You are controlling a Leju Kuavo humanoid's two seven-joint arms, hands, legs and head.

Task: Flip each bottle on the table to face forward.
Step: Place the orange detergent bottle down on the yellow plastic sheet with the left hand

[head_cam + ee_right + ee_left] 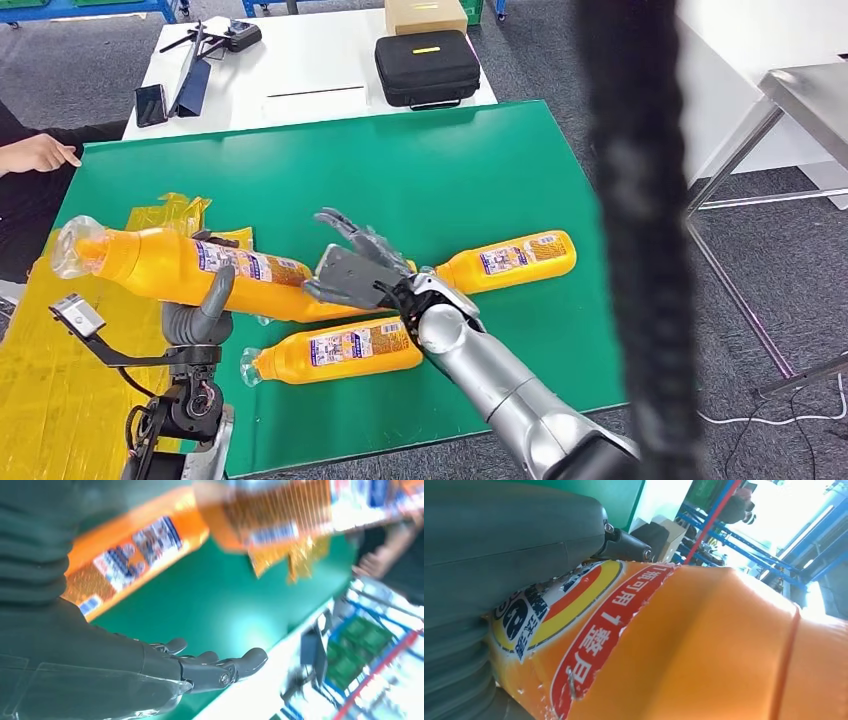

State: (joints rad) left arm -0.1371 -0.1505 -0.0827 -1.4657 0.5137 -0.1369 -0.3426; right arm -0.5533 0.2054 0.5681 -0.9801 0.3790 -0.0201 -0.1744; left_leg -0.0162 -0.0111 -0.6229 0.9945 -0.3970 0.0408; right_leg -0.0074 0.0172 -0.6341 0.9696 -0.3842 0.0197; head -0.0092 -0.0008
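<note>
- Four orange plastic bottles over a green table (480,160), glossy, with paper labels in white, blue and red.
- Held bottle (190,265): gripped around its middle by the left hand (200,315), lifted off the mat and tilted, clear cap end toward the table's left edge, base end toward the centre.
- Left hand: grey thumb upright against the bottle's near side, fingers wrapped behind it.
- Near bottle (340,350): lying flat by the front edge, label up, clear cap pointing left, just beside the right forearm.
- Far bottle (510,260): lying flat to the right of centre, label up, cap end hidden behind the right hand (350,265).
- Right hand: fingers spread, holding nothing, palm hovering over the mat between the held bottle's base and the far bottle.
- Crinkled yellow plastic sheet (50,380) under and beside the left arm, draped off the table's left side.
- Left wrist view: close on the held bottle's smooth orange wall, red-banded label with torn, ragged edge.
- Right wrist view: dark fingers (215,667) apart over bare green surface, blurred bottles beyond.
- Person's hand (40,153) resting at the far left corner.
- White table (310,60) behind, carrying a black zip case (427,68).
</note>
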